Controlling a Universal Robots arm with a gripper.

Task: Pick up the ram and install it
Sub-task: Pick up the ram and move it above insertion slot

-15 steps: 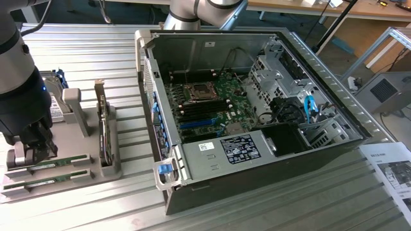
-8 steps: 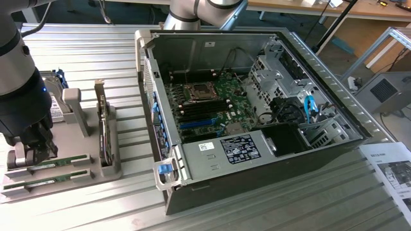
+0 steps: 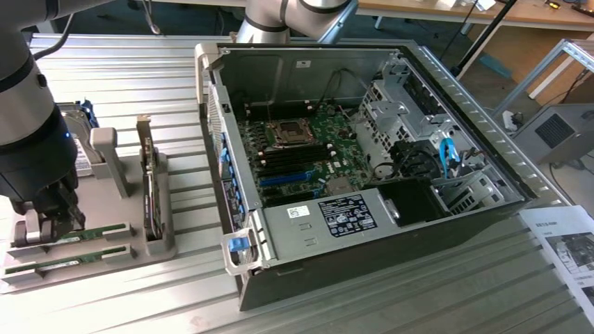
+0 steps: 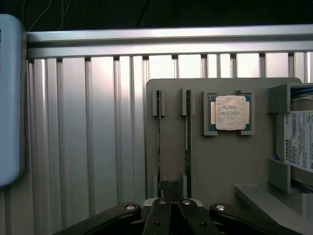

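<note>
Two ram sticks, thin and green, lie on edge side by side in a grey holder (image 3: 121, 259) at the exterior view's left: one ram (image 3: 88, 232) and the other ram (image 3: 69, 262). In the wrist view they run as narrow lines, one ram (image 4: 159, 142) and its twin (image 4: 187, 142). My gripper (image 3: 55, 221) hangs just above the sticks' end, and its fingertips (image 4: 171, 188) are pressed together over the gap between the two sticks. It is shut with nothing in it.
An open computer case (image 3: 464, 104) fills the middle, with the motherboard's black memory slots (image 3: 297, 156) inside. The holder also carries an upright expansion card (image 3: 149, 181), a hard drive (image 4: 298, 139) and a processor chip (image 4: 230, 112). A printed sheet (image 3: 566, 243) lies at the exterior view's right.
</note>
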